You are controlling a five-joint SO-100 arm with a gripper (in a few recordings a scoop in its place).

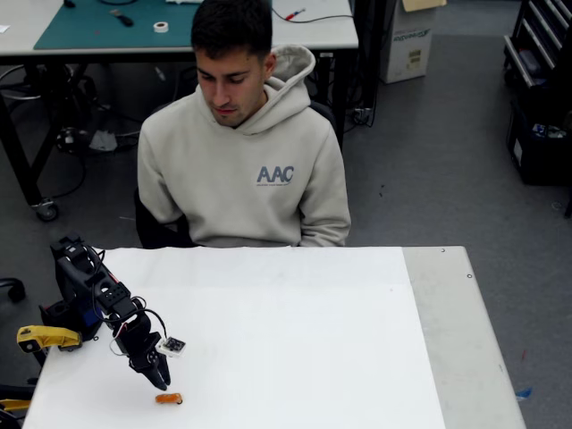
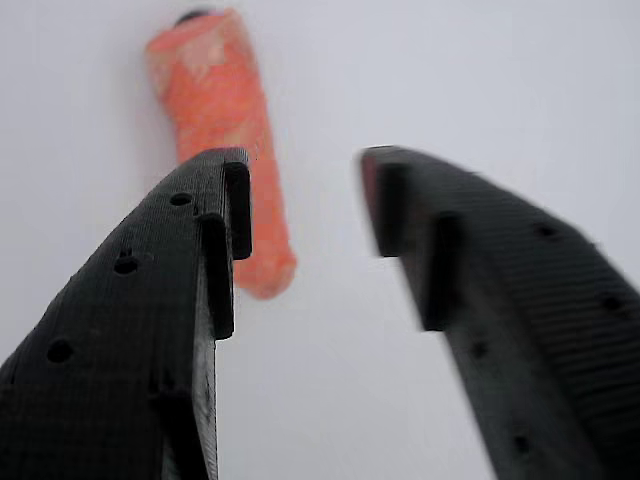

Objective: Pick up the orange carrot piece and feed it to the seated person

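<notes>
Orange carrot piece (image 1: 168, 399) lies flat on the white table (image 1: 295, 357) near the front edge in the fixed view, toward the left side of the picture, its long side running left to right. The black gripper (image 1: 159, 379) hangs just above and a little to the left of it, tips pointing down at the tabletop. The arm (image 1: 98, 299) rises from its base at the table's left edge and bends down toward the carrot.

In the wrist view the carrot piece (image 2: 222, 150) shows as a bright oblong chunk with paler flecks on its upper end, lying on the white surface. The two black fingers (image 2: 150, 330) stand apart with bare table between them; nothing is held. The left finger overlaps the carrot's lower left side in the picture, so most of the piece sits beside and beyond that finger, not in the gap. Whether the finger touches the carrot cannot be told.

The seated person (image 1: 243, 170) sits behind the far edge of the table in a light beige hoodie printed with "AAC", head bowed toward the tabletop. The carrot is well apart from the person, across the table's depth.
</notes>
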